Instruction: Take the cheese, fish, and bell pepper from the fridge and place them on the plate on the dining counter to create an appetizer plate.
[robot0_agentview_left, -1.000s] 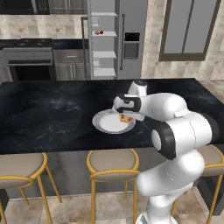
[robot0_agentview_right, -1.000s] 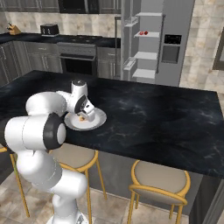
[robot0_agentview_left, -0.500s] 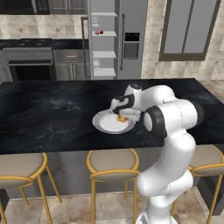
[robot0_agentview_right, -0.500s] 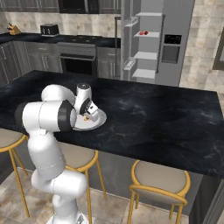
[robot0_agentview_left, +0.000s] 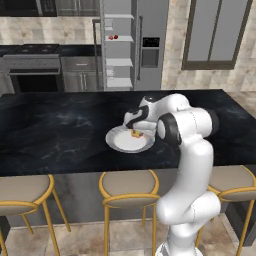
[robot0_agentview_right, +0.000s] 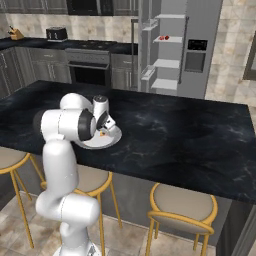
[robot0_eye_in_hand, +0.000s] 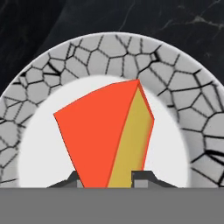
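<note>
The claw (robot0_eye_in_hand: 107, 177) is clamped narrow on the cheese (robot0_eye_in_hand: 109, 135), a small orange-yellow wedge with a red rind face, and holds it directly over the plate (robot0_eye_in_hand: 175, 78), whose crackle-patterned rim arcs beyond and to both sides of the wedge in the hand view. From the base views the claw (robot0_agentview_left: 134, 125) hangs low above the plate (robot0_agentview_left: 117, 145) on the black marble dining counter (robot0_agentview_left: 60, 135); whether the wedge already touches the plate floor I cannot tell. The wedge looks light and stiff, with flat sides that suit a pinch across its thick end, though the tapered shape could squirt out under a hard squeeze. Far beyond the claw, small red items (robot0_agentview_left: 113, 37) sit on a shelf of the open fridge (robot0_agentview_left: 150, 45).
</note>
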